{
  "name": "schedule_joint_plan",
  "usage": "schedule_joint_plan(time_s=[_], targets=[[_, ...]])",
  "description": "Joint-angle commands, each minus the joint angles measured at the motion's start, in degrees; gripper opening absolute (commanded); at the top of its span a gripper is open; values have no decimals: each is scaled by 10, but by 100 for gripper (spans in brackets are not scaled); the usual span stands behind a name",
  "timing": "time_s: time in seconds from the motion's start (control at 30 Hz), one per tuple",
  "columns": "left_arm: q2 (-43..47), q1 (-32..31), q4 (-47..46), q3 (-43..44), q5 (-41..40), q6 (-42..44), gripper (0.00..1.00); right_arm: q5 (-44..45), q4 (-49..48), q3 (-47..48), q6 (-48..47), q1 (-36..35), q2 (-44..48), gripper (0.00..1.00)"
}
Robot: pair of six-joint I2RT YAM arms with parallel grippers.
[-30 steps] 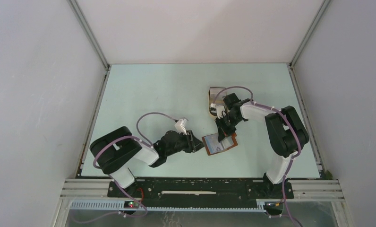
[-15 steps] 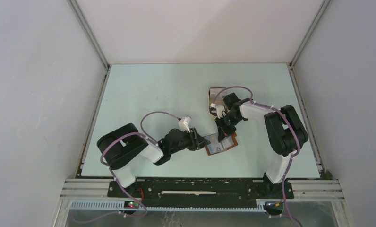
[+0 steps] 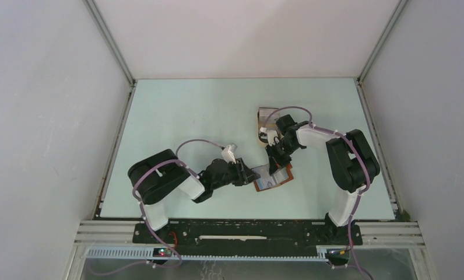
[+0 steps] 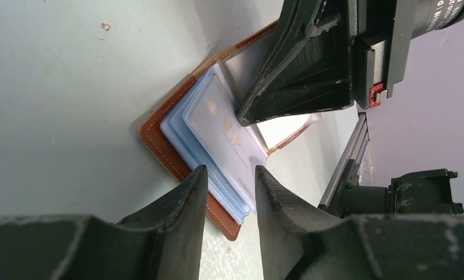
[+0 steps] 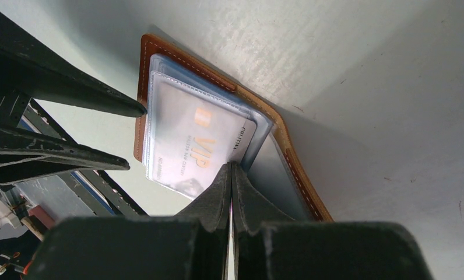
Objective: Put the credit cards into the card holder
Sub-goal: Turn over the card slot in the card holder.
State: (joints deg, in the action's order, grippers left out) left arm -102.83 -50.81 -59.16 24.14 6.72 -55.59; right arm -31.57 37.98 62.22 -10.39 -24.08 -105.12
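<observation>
Black right hand (image 5: 229, 167) closed, perhaps pinching card (image 5: 194, 146), left hand (image 4: 230, 169) ajar

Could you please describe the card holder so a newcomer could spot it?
On the pale green table, look between the left hand and right hand. The card holder lies open there: reddish-brown, stitched, its clear sleeves showing a gold-lettered VIP card, unlike the tan tray farther back.
</observation>
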Motion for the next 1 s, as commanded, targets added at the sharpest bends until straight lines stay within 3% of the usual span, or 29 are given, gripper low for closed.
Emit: schedule_joint_plan(time_s=[0.0,0.97], targets=[[-10,4,-30,27,9,-12,41,19,2,8,-14,1,-11,5],[-5,7,-6,25,5,-24,40,19,0,8,-14,1,-11,5]])
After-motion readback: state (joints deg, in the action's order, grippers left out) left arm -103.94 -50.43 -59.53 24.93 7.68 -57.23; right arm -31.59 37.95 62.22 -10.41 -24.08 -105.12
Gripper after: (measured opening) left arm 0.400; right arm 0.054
